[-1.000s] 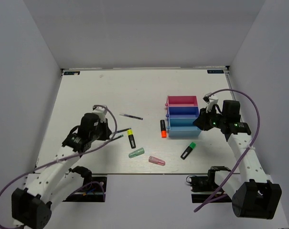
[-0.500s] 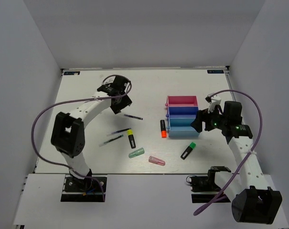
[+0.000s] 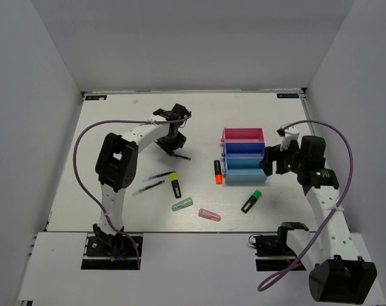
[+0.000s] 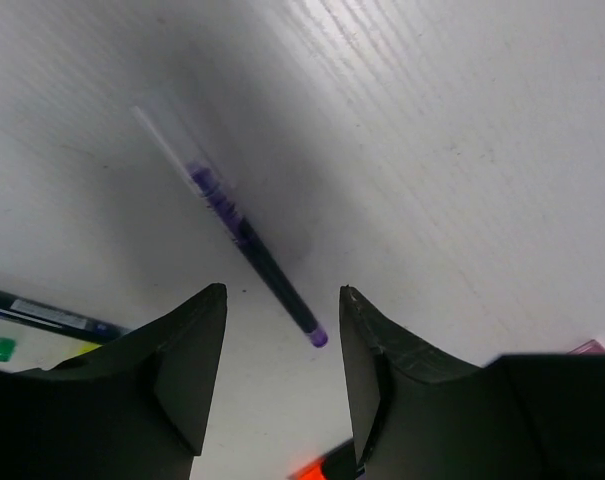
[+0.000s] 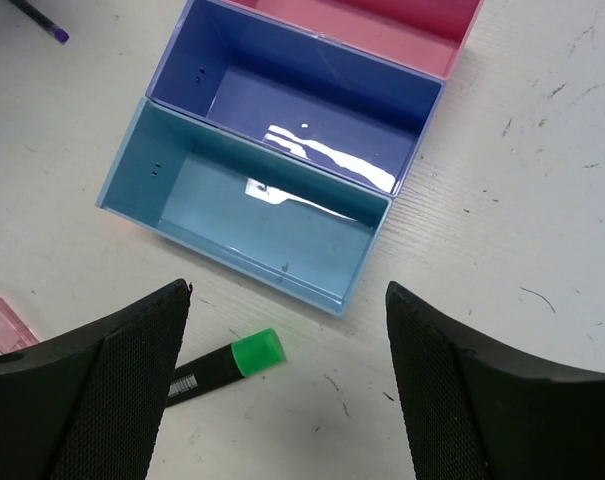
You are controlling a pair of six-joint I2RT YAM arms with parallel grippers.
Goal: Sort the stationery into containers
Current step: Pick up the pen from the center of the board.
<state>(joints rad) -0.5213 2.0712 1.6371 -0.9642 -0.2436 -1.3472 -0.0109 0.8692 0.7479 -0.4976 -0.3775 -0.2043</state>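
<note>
Bins of glossy plastic, joined in a row, stand right of centre on the tabletop [image 3: 116, 127]: pink bin [image 5: 382, 25], dark blue bin [image 5: 242, 100], light blue bin [image 5: 232, 220]. The right tool [image 5: 282, 290] hangs above them, spread wide, holding nothing. The left tool [image 4: 282, 292], jaws parted and gripping nothing, frames a thin dark pen [image 4: 252, 245] with a clear tail and purple tip, upper centre.

The purple-tipped pen [image 4: 247, 240] is flanked by bare table [image 4: 462, 150], and room is kept on both sides between the parted jaws of the left gripper [image 4: 282, 292]. The light blue bin [image 5: 272, 235] and dark blue bin [image 5: 302, 100] are seen unblocked from above. Their left side is crowded by the orange highlighter [image 3: 217, 172], and the near side by the green highlighter [image 5: 222, 367]
</note>
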